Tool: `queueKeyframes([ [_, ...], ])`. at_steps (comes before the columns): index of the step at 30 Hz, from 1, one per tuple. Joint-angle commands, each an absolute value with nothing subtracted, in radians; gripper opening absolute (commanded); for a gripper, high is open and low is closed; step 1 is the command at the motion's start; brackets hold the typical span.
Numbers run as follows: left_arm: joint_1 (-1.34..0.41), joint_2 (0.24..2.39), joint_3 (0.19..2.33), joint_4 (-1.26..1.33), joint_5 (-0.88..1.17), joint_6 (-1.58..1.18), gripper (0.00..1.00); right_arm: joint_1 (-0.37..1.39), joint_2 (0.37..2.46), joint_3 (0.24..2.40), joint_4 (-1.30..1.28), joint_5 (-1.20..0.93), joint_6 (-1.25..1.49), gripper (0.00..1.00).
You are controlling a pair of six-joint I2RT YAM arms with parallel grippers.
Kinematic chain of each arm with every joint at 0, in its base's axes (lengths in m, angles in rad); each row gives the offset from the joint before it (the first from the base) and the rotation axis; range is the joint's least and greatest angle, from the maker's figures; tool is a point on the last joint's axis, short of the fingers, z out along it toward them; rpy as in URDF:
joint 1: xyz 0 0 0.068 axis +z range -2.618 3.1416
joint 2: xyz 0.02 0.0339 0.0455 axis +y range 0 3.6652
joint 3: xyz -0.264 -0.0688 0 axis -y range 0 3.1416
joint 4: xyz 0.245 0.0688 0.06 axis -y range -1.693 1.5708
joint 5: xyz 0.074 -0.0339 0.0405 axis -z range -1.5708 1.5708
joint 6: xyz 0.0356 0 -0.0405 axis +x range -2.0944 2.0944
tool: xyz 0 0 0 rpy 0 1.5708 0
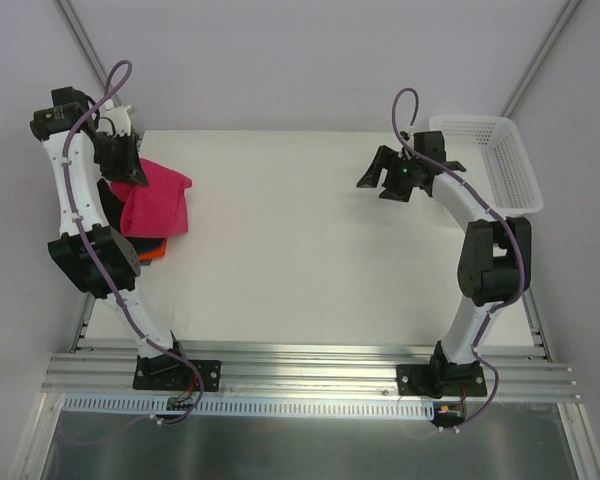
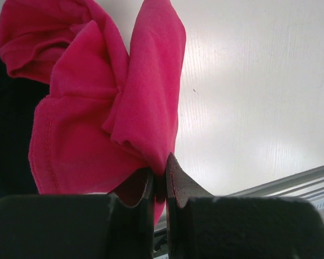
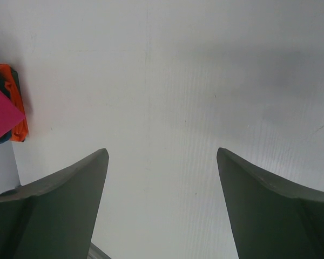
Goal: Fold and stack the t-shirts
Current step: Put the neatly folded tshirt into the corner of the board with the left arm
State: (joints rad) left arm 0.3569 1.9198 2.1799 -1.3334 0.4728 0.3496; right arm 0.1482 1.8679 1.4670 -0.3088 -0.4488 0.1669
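A crimson-pink t-shirt (image 1: 158, 203) hangs at the table's left side, above a black t-shirt (image 1: 108, 193) and an orange t-shirt (image 1: 154, 250). My left gripper (image 1: 135, 177) is at its far left edge, shut on a pinch of the pink cloth (image 2: 113, 108); the left gripper (image 2: 160, 168) has its fingertips closed tight on a fold. Over the table's right half my right gripper (image 1: 382, 187) hangs open with nothing between its fingers (image 3: 75, 189). The right wrist view catches the pink t-shirt (image 3: 0, 116) and orange t-shirt (image 3: 16, 97) at its left edge.
A white mesh basket (image 1: 490, 160) stands at the back right corner of the white table (image 1: 300, 250). Aluminium rails (image 1: 310, 370) run along the near edge, where both arm bases are bolted.
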Motion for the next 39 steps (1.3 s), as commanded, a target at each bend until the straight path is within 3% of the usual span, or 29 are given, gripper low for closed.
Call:
queueKeyframes([
  [1,0.382,1.806,2.178,-1.519,0.443,0.399,0.00,0.135,1.789,1.451,-0.282,-0.453,0.149,0.86],
  [14,0.471,1.727,2.151,-1.519,0.402,0.437,0.00,0.132,1.781,1.440,-0.272,-0.457,0.153,0.86],
  [25,0.538,1.899,2.226,-1.517,0.308,0.379,0.00,0.121,1.760,1.411,-0.267,-0.462,0.147,0.86],
  [39,0.542,2.129,2.417,-1.441,0.048,0.298,0.00,0.069,1.710,1.332,-0.265,-0.468,0.150,0.86],
])
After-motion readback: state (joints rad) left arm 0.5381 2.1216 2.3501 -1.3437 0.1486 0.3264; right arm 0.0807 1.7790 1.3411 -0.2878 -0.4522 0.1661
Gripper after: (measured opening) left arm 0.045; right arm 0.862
